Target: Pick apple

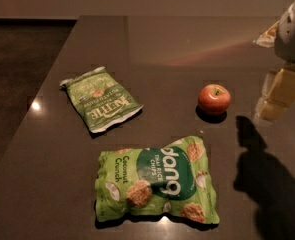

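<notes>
The apple (214, 99) is small, round and red, with a yellowish patch and stem dimple on top. It sits on the dark table (187, 49), right of centre. My gripper (278, 98), with tan parts under a white wrist, hangs at the right edge of the camera view. It is to the right of the apple, a short gap away and not touching it. Its shadow falls on the table below it.
A green Kettle chip bag (101, 99) lies left of the apple. A larger green Dang coconut chip bag (157, 186) lies in front. A finger of my gripper shows at the far right. The table's left edge runs diagonally, with dark floor beyond.
</notes>
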Available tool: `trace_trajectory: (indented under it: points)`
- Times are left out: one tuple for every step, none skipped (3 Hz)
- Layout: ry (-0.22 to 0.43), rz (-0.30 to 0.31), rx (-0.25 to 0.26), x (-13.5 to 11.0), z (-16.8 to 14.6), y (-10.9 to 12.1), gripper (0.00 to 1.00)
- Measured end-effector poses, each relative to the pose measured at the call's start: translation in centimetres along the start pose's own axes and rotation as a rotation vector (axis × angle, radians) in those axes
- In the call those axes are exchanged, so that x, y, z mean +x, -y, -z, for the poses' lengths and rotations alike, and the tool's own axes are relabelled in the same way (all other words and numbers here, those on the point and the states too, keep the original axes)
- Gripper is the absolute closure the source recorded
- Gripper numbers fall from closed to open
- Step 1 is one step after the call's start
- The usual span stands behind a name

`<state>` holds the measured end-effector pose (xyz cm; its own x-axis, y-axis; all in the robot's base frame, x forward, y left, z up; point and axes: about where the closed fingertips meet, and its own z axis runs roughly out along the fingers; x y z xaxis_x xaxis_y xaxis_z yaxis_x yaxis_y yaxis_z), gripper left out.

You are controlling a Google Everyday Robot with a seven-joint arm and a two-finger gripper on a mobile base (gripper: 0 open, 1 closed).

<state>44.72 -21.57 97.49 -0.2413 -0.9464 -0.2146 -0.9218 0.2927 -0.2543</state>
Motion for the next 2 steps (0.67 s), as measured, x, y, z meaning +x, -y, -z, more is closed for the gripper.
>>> trace_trajectory:
  points:
    - [-0.003,-0.044,-0.004,-0.4,-2.1,1.9,0.00]
    - [0.019,-0.099,-0.033,-0.7,-5.1,3.2,0.00]
